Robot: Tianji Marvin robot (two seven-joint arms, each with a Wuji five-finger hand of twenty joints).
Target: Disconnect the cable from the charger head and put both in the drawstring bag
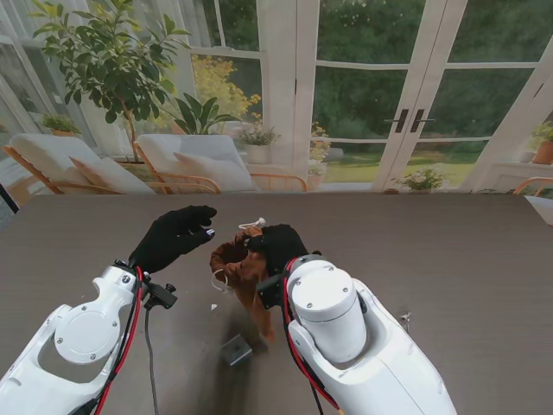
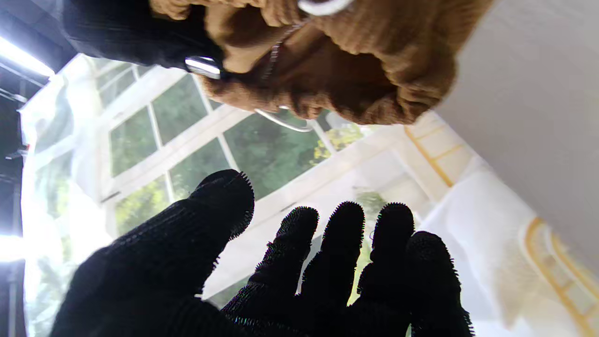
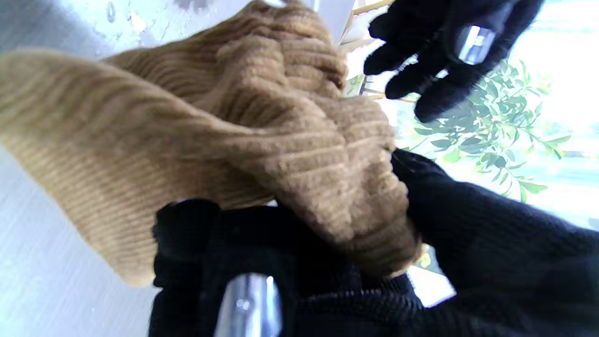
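Your right hand is closed on the brown ribbed bag, pinching the gathered cloth near its mouth; in the right wrist view the bag bunches over the black-gloved fingers. The bag hangs lifted off the dark worktop, between your 2 hands, with its open mouth turned toward your left hand. A white drawstring pokes out at the far side of the bag's top, and a thin white loop hangs at the mouth on the left side; in the left wrist view that loop curves under the bag.

Your left hand holds nothing, its fingers loosely spread, just beside the bag's mouth without touching it.

A small grey block lies on the worktop nearer to you than the bag, between your arms; you cannot tell from these views whether it is the charger head.
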